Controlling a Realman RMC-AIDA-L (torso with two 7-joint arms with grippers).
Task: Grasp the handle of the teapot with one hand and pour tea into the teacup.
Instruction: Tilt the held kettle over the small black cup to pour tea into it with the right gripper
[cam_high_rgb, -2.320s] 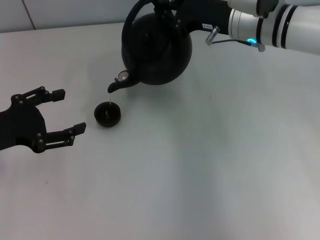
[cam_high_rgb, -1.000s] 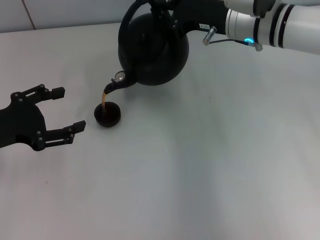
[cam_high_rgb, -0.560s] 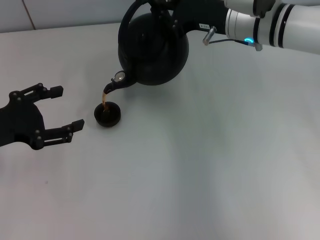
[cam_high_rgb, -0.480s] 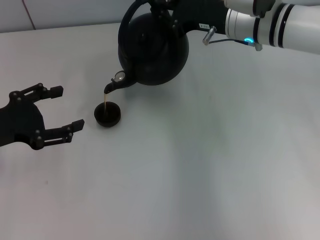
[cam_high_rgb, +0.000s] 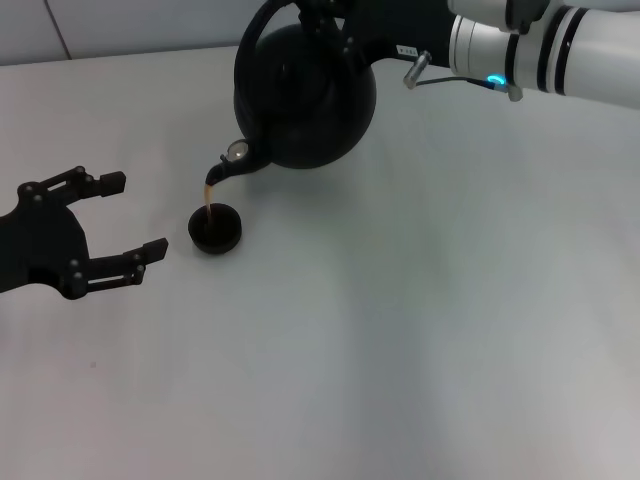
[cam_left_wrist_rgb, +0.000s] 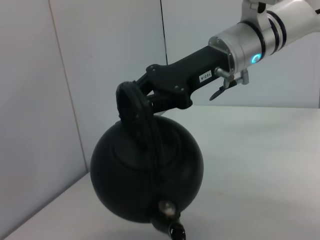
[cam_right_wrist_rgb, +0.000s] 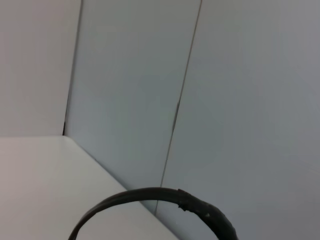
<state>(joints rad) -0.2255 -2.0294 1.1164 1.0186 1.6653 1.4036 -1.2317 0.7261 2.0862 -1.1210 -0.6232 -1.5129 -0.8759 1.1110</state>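
- In the head view the top of the handle (cam_high_rgb: 262, 30) and the right tool (cam_high_rgb: 322, 12) run off the far edge, so the grip itself is cut off there.
- The left wrist view shows what the head view hides: the right tool (cam_left_wrist_rgb: 142, 95) clamped on the top of the handle (cam_left_wrist_rgb: 135, 107), with the teapot (cam_left_wrist_rgb: 145, 172) hanging below it, clear of the tabletop (cam_left_wrist_rgb: 260, 175).
- The right wrist view shows only an arc of the handle (cam_right_wrist_rgb: 165, 197) against wall panels; none of that arm's own fingers appear.
- The teapot (cam_high_rgb: 305, 85) is round, glossy and black, held at far centre and tipped so its short spout (cam_high_rgb: 222, 172) points down and to the left.
- A thin brown stream of tea (cam_high_rgb: 208, 200) falls from the spout into the teacup (cam_high_rgb: 215, 228), a small dark cup standing on the tabletop (cam_high_rgb: 420, 320) just near and left of the teapot.
- The teacup is out of sight in both wrist views.
- The left tool (cam_high_rgb: 115, 222) sits at the left, close beside the teacup without touching it, fingers spread wide and holding nothing.
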